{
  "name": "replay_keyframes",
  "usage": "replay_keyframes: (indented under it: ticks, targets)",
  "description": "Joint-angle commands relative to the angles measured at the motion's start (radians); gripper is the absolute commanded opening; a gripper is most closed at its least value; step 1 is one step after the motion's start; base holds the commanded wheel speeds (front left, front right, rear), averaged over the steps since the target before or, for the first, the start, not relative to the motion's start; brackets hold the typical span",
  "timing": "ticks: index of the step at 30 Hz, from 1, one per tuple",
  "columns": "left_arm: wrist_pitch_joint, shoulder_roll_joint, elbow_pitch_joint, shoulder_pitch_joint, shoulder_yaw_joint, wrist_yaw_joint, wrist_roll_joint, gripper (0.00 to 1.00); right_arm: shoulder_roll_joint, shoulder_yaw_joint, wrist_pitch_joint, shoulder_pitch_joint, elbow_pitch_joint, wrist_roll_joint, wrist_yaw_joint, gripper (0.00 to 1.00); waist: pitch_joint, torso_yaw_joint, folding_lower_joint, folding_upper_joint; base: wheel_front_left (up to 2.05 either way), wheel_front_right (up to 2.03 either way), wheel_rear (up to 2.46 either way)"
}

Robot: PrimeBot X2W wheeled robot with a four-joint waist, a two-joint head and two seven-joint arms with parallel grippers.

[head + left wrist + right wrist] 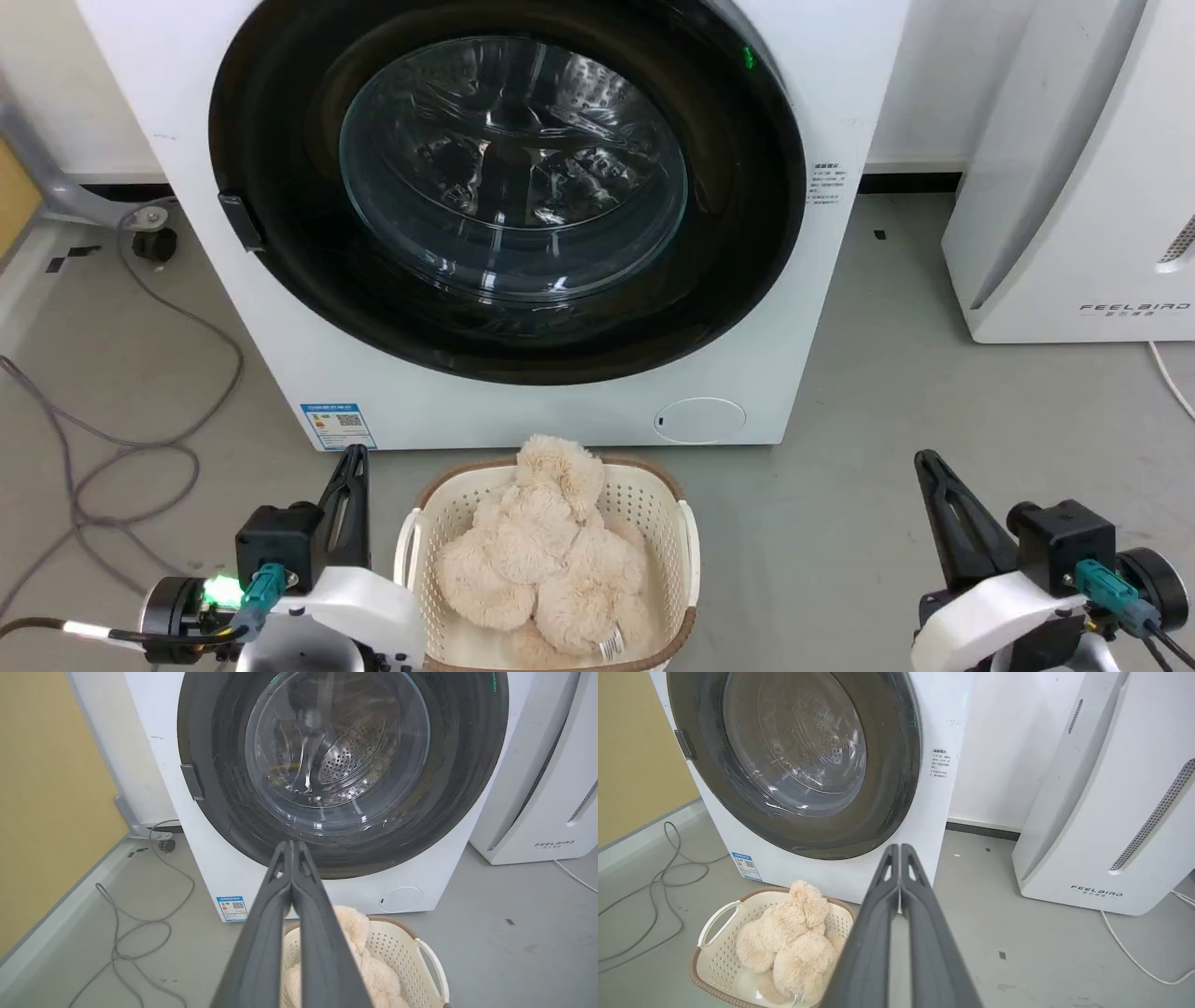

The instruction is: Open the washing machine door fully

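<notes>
The door is shut. It lies flat against the front of the washer and faces me squarely. It is a round disc, so no long axis applies. The glass bowl sits at its centre, and a small tab sits on its left rim.

The washer stands on the floor. My left claw and right claw are both closed with fingers pressed together, and both are empty. They point toward the door, well apart from it.

Between the claws, a basket of plush rests on the floor just before the washer's lower front edge.

Left wrist view: the perforated drum is plain through the glass, where the head view gives mostly reflections.

Right wrist view: the door appears obliquely, and a dotted vent runs along the white appliance to the washer's right.

Cables lie on the floor at left.
</notes>
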Motion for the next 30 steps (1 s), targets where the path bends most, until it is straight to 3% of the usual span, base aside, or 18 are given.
replay_keyframes:
  ticks: [1,30]
  targets:
    - [0.000,0.000,-0.005,0.018,0.002,-0.004,0.003,0.00,0.001,0.000,0.002,0.006,-0.005,-0.008,0.001,0.00,0.000,0.000,0.0000,0.0000,0.00,0.00,0.00]
    - [0.000,0.000,-0.005,0.018,0.002,-0.004,0.003,0.00,0.001,0.000,0.002,0.006,-0.005,-0.008,0.001,0.00,0.000,0.000,0.0000,0.0000,0.00,0.00,0.00]
